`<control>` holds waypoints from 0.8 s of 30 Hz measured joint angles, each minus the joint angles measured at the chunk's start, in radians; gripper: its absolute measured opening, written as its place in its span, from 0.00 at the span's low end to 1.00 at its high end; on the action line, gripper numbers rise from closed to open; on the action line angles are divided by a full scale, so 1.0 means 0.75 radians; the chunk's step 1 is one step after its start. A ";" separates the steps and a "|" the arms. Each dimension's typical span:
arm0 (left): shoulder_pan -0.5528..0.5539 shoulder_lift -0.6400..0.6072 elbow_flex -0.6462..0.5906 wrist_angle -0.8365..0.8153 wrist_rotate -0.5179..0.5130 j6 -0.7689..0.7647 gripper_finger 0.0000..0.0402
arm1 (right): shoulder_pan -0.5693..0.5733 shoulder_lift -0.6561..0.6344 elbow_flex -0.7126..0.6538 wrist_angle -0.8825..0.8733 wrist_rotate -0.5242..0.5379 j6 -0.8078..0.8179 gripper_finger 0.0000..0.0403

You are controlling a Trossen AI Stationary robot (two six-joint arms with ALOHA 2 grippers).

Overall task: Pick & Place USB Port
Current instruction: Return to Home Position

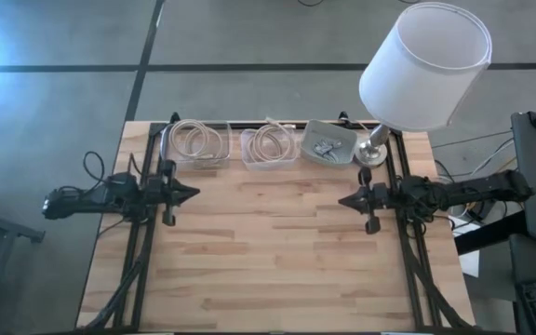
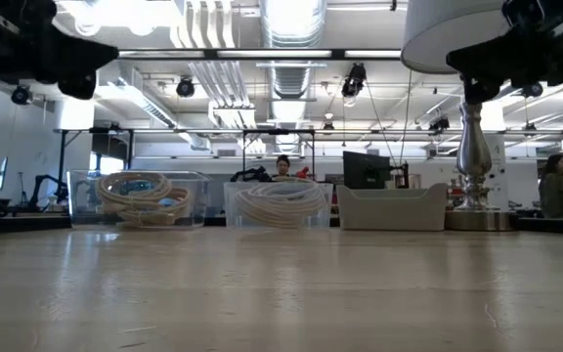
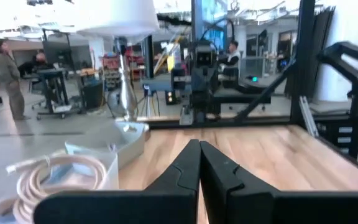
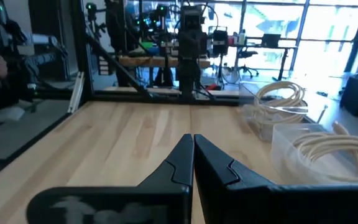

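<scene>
Hovering | left jaws closed, empty | right jaws same (facing) | gray bin (image 1: pixel 346 139) beside lamp (image 1: pixel 424 65)

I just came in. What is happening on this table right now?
Nothing is being handled at this moment. The left gripper and the right gripper hang shut and empty above the two sides of the wooden table, pointing at each other. Along the far edge stand two clear bins with coiled cables, a gray bin holding small items, and a lamp.
</scene>
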 joint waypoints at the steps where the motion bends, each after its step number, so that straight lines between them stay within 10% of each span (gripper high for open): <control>1: 0.000 -0.010 -0.011 -0.007 0.000 0.000 0.02 | 0.000 -0.011 -0.014 0.010 0.000 0.013 0.02; 24: 0.001 -0.010 -0.100 -0.043 0.004 0.011 0.02 | 0.000 -0.268 -0.152 0.006 -0.105 -0.024 0.02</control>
